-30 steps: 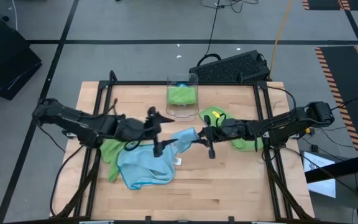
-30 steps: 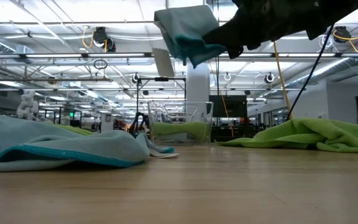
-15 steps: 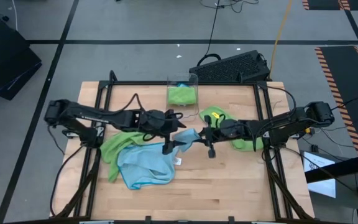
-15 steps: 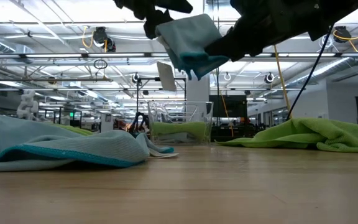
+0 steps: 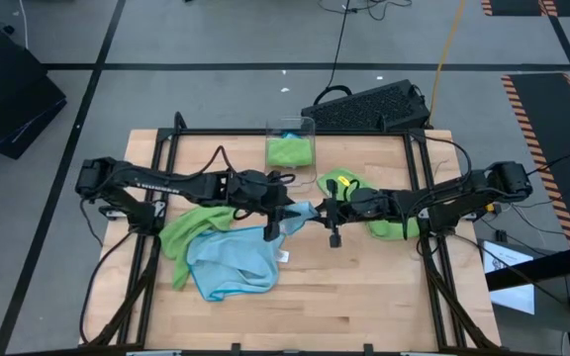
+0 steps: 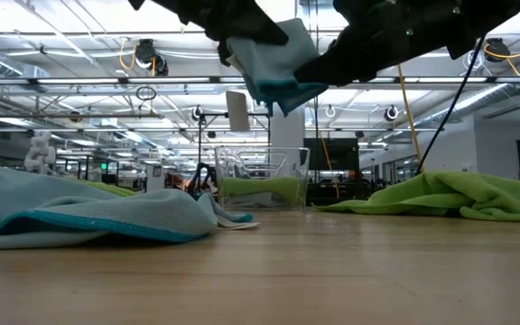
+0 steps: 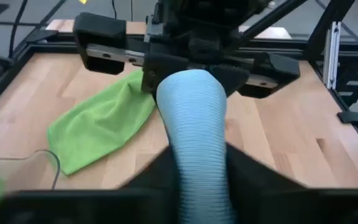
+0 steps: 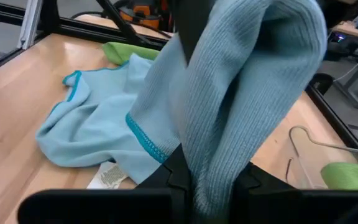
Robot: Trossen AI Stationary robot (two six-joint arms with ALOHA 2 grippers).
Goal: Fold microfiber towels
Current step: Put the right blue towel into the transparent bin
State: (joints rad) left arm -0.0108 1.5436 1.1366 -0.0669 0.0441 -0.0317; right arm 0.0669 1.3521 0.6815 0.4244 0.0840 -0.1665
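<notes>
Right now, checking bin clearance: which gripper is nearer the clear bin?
Left. The left gripper sits just in front of the bin; the right gripper is farther off to its right.

Ribbed blue cloth (image 8: 247,93) (matt wood table (image 5: 364,307))

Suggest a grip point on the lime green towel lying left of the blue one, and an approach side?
Take the lime green towel at its outer edge toward the table's left side, coming straight down from above. It lies low and rumpled, and its other side runs under the light blue towel, so only that edge seems free. Both the left gripper and right gripper are busy holding the blue one up.
</notes>
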